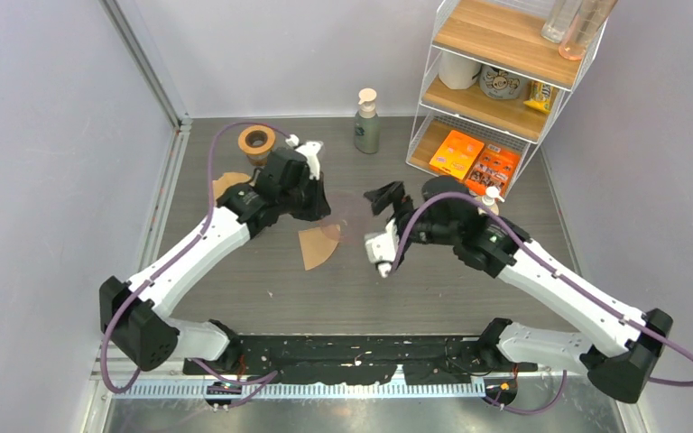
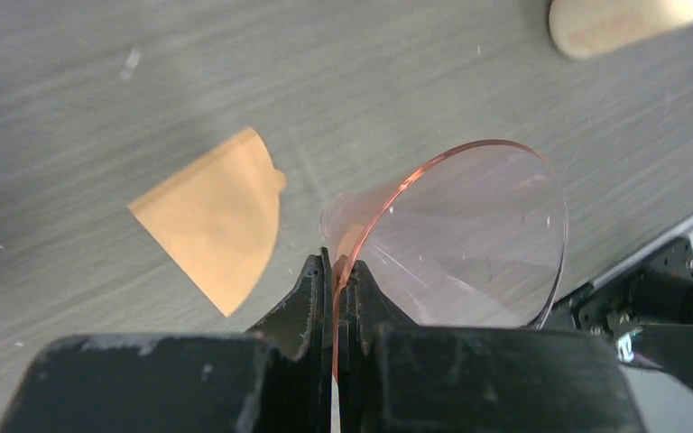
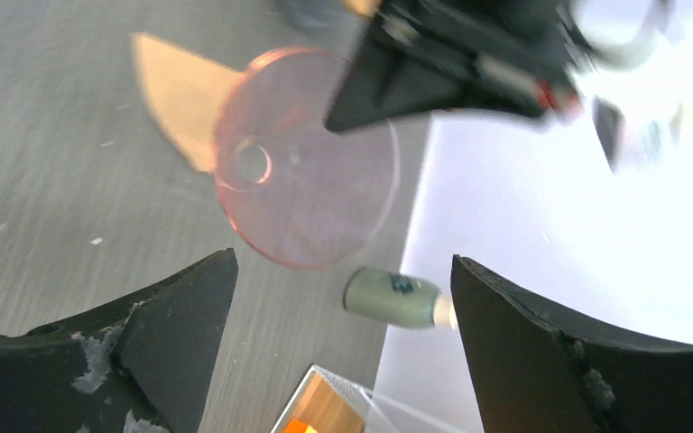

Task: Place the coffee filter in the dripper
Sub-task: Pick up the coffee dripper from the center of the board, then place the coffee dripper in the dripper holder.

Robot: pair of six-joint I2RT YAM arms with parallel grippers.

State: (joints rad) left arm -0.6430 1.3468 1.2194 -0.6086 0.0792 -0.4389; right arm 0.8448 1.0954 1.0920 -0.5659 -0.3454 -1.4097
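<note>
The dripper (image 1: 350, 219) is a clear pink funnel held well above the table at mid-scene. My left gripper (image 1: 321, 208) is shut on its rim; in the left wrist view the jaws (image 2: 336, 271) pinch the thin pink edge of the dripper (image 2: 469, 244). A brown, fan-shaped coffee filter (image 1: 316, 245) lies flat on the table beside and below the funnel, also visible as the filter (image 2: 212, 216) and the filter (image 3: 171, 86). My right gripper (image 1: 377, 224) stands open just right of the dripper (image 3: 302, 158), its jaws wide apart (image 3: 343, 298) with nothing between them.
A second brown filter (image 1: 228, 183) lies by the left arm, with a brown roll (image 1: 257, 140) behind it. A green pump bottle (image 1: 366, 122) stands at the back. A wire shelf (image 1: 496, 81) with boxes and jars fills the back right corner.
</note>
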